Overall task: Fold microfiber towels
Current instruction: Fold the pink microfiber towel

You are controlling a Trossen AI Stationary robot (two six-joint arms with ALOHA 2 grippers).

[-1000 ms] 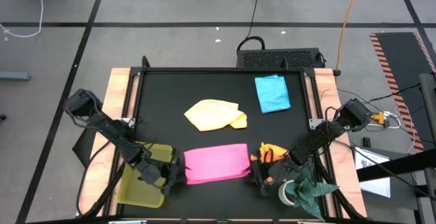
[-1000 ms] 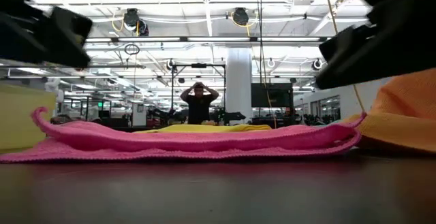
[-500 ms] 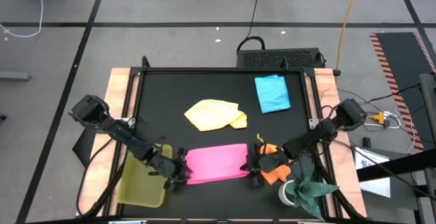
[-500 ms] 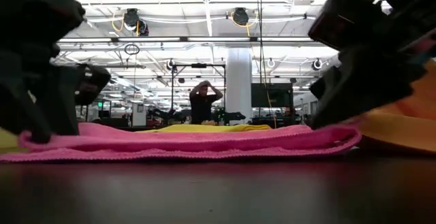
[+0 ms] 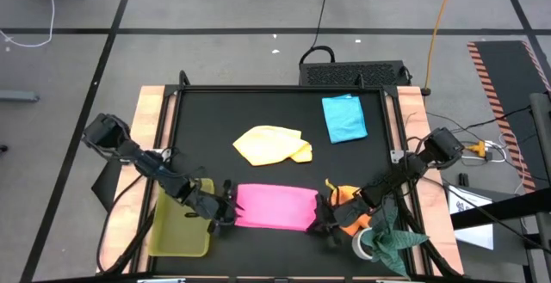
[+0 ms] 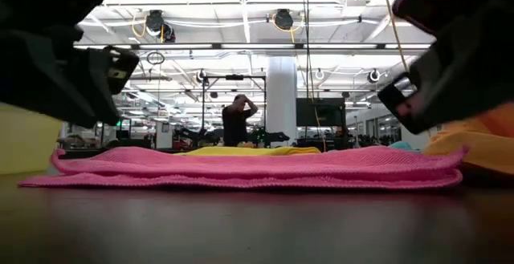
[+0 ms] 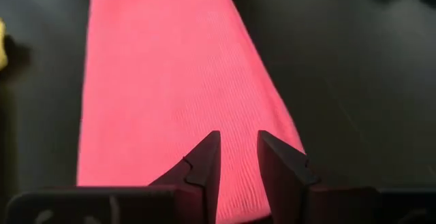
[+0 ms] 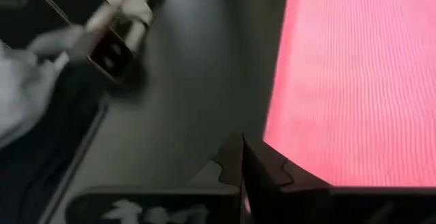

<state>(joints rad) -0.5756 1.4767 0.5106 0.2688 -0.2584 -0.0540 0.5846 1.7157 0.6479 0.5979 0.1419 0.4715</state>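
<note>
pink towel [image 5: 275, 207], between left hand [image 5: 222, 217], right hand [image 5: 325, 224]

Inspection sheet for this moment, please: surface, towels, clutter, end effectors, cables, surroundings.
Surface: black table top, wooden side strips.
Job's things: pink towel flat at the near edge; yellow towel crumpled mid-table; light blue towel folded at the far right; orange towel bunched right of the pink one.
Clutter: yellow-green tray near left; green potted plant near right.
End effectors: left end effector at the pink towel's left edge, fingers narrowly apart over the cloth; right end effector shut at its right edge.
Cables: orange cable and black cable on the floor.
Surroundings: a person standing far behind.
</note>
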